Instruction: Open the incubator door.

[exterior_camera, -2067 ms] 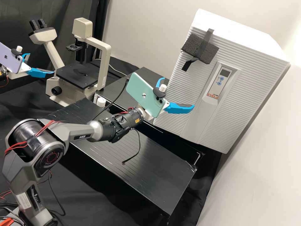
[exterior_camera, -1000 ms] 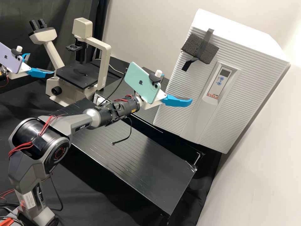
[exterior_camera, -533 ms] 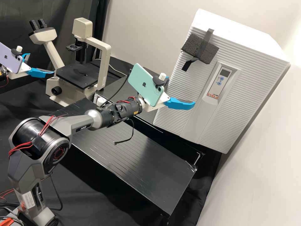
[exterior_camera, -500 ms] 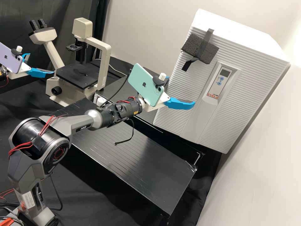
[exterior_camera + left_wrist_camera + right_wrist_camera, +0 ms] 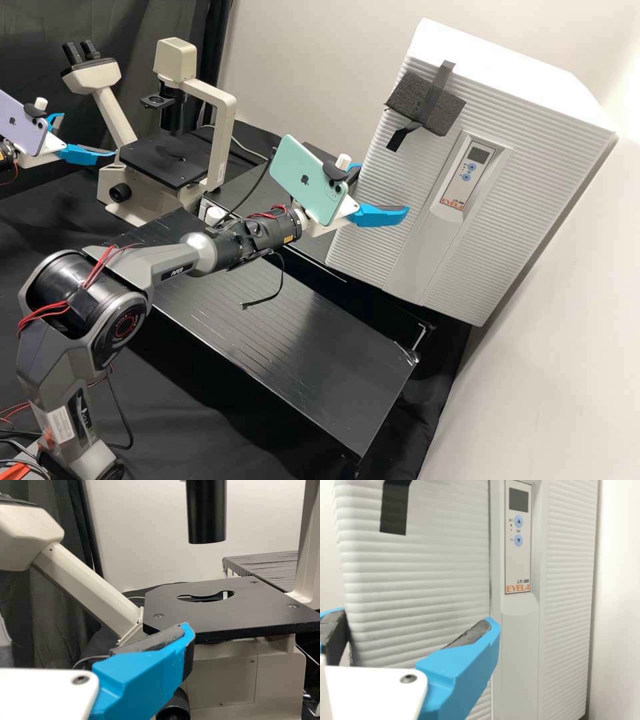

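Note:
In the high view the incubator (image 5: 493,233) has its door (image 5: 393,173) flush along the front. My right gripper (image 5: 383,190) is by the door's left edge, open, the near finger in front of the ribbed face. In the right wrist view, my right gripper (image 5: 415,620) has one finger across the door (image 5: 420,590) and the other past its side edge; contact cannot be told. My left gripper (image 5: 87,136) stands open by the microscope in the high view, far from the incubator; in the left wrist view one finger of my left gripper (image 5: 95,630) shows before the microscope's stage.
Dark foam with black tape (image 5: 427,103) is on the door's upper part, above the control panel (image 5: 467,173). The microscope (image 5: 167,160) stands at the back left. A black bench top (image 5: 300,347) lies below the right arm, and a dark cable dangles over it.
Over the last two seconds my right gripper has risen a little, pulled back, moved forward and then drawn back slightly again. The left arm, the door and the incubator look unmoved.

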`<state>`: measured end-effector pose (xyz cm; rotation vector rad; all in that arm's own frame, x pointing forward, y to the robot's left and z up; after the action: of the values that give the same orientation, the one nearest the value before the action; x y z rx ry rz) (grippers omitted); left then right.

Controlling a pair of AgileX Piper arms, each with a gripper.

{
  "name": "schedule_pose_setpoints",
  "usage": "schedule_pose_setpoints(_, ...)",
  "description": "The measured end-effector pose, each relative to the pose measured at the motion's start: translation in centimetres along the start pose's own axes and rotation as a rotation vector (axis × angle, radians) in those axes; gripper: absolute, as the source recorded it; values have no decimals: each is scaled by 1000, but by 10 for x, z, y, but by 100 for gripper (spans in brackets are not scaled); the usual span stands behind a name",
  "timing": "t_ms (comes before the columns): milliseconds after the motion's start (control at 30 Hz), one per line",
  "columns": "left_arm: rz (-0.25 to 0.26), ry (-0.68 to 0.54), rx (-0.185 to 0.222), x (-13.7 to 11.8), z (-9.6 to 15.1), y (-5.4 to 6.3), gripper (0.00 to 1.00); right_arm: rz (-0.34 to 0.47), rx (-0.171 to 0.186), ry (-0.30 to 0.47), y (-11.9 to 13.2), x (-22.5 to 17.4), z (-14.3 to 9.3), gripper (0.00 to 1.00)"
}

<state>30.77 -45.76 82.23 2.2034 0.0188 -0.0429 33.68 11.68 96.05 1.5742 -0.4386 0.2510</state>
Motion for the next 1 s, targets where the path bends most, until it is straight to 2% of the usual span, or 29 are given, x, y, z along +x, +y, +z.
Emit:
schedule_pose_setpoints(333,0,0,0,0,0,0,100,-19,-21,1,0,-1,-1,0)
schedule_pose_setpoints(1000,0,0,0,0,0,0,100,-41,-21,2,-1,-1,-3,0)
